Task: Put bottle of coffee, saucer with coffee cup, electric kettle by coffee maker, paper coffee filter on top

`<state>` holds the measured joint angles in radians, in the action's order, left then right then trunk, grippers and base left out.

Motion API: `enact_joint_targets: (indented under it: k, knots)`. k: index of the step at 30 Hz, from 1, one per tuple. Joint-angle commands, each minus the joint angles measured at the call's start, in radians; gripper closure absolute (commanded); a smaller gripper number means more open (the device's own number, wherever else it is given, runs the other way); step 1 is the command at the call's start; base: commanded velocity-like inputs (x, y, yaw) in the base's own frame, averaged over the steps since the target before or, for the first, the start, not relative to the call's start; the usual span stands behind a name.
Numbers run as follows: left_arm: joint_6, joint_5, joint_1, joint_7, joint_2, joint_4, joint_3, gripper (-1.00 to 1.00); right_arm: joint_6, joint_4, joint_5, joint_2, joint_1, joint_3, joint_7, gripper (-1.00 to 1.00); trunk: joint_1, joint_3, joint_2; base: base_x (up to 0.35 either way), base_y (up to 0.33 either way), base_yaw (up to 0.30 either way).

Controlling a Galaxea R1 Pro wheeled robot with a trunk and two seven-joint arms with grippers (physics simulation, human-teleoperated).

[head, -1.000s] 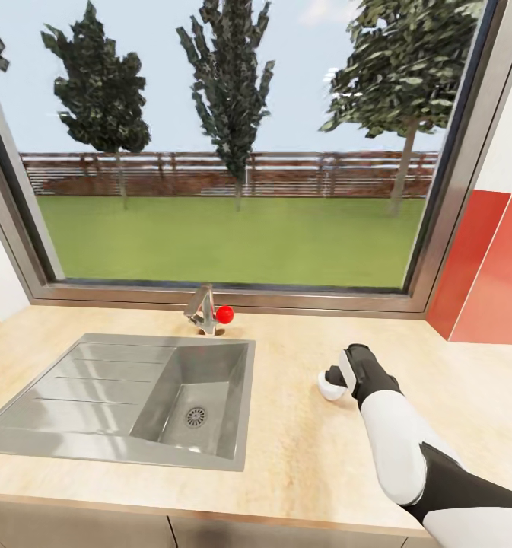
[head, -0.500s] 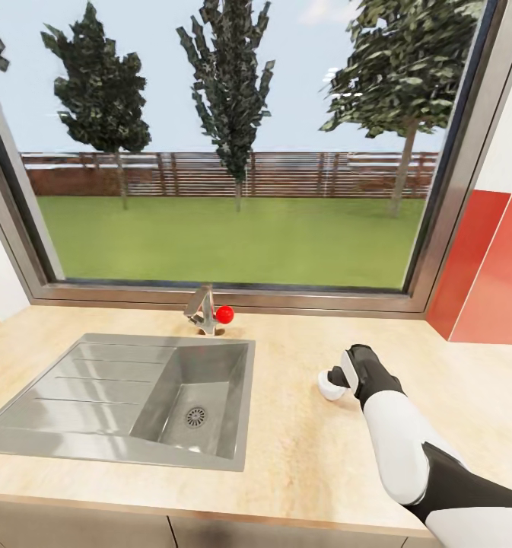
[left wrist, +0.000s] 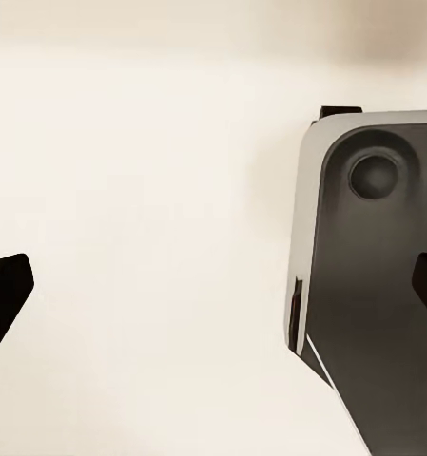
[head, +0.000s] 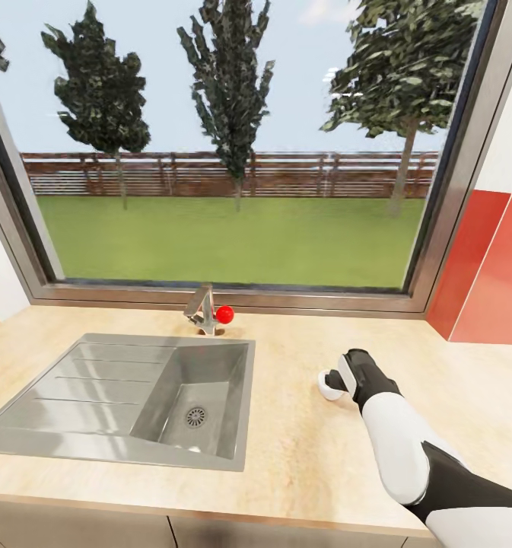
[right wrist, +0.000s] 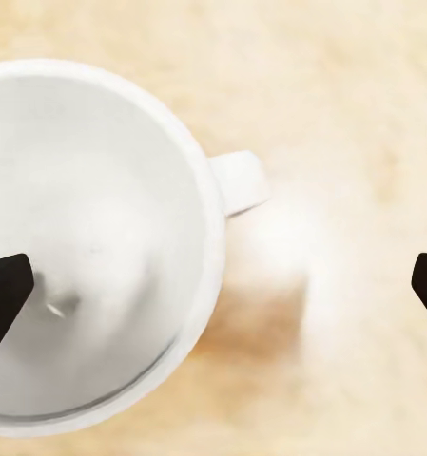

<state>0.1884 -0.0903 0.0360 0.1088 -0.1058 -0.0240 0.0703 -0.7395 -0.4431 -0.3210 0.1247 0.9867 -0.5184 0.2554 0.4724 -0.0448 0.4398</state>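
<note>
Bright, soft daylight; blurry wrist views

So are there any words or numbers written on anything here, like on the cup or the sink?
None: no words, numbers, labels or signs can be read.
The small white squat coffee cup is plain.
The inset steel sink and the speckled tan kitchen countertop carry no writing.
The tap's red round knob is unmarked.

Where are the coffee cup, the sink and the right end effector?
coffee cup (right wrist: 89, 247), right wrist view, inside of bowl.
sink (head: 119, 380), head view, draining board.
right end effector (right wrist: 213, 285), right wrist view, midway between fingertips.
</note>
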Motion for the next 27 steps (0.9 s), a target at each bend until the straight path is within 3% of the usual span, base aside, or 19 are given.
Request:
enact_joint_targets:
  k: [1,8,9,27]
  knots:
    - [0.003,-0.009,0.001,0.002,0.0,0.001,0.008,-1.0,0.0,0.001,-0.004,0.001,0.001,-0.006,0.001,-1.0,0.001,-0.002,0.002,0.0,0.0,0.0]
    - [0.003,-0.009,0.001,0.002,0.0,0.0,0.008,-1.0,0.003,0.004,-0.004,0.001,0.001,-0.006,0.001,-1.0,0.001,-0.002,0.002,0.0,0.0,0.0]
    - [0.003,-0.009,0.001,0.002,0.0,0.0,0.008,-1.0,0.004,0.004,-0.004,0.001,0.001,-0.006,0.001,1.0,0.001,-0.002,0.002,0.0,0.0,0.0]
    - [0.003,-0.009,0.001,0.002,-0.001,0.001,0.008,-1.0,0.005,0.004,-0.004,0.001,0.001,-0.006,0.001,1.0,0.001,-0.002,0.002,0.0,0.0,0.0]
